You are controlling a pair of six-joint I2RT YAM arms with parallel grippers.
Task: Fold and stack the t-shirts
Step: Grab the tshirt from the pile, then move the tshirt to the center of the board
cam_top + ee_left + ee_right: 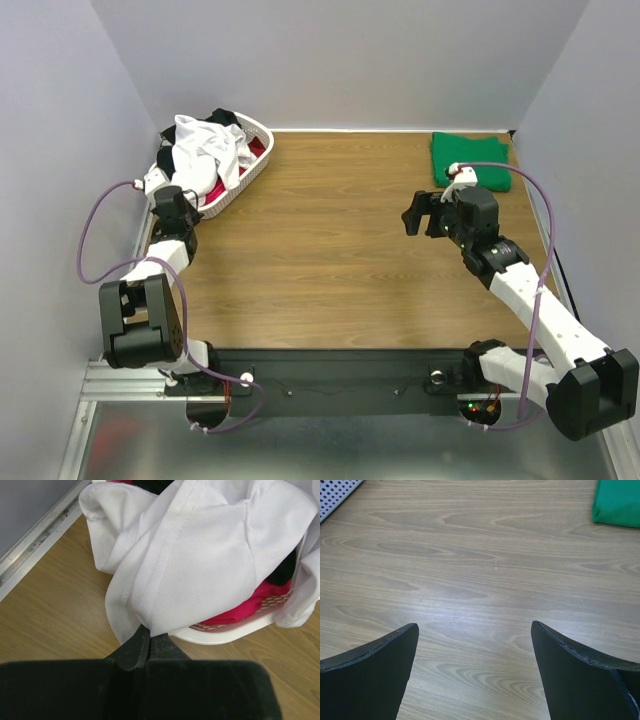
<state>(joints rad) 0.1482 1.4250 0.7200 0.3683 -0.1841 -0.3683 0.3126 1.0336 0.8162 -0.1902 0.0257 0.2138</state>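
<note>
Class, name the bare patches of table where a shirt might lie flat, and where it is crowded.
The table's middle is bare, between the basket far left and the green shirt far right. Crowded: the basket corner, left jaws pinching the white shirt.

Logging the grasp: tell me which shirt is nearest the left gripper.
The white t-shirt, hanging over the basket rim; red and black lie inside, green lies folded apart.

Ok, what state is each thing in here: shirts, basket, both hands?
basket, upright, holding shirts
white shirt, unfolded, hanging over the basket's rim
red shirt, crumpled in the basket
black shirt, crumpled in the basket
green shirt, folded flat, far right
left hand, shut on the white shirt's hem
right hand, open, empty
</note>
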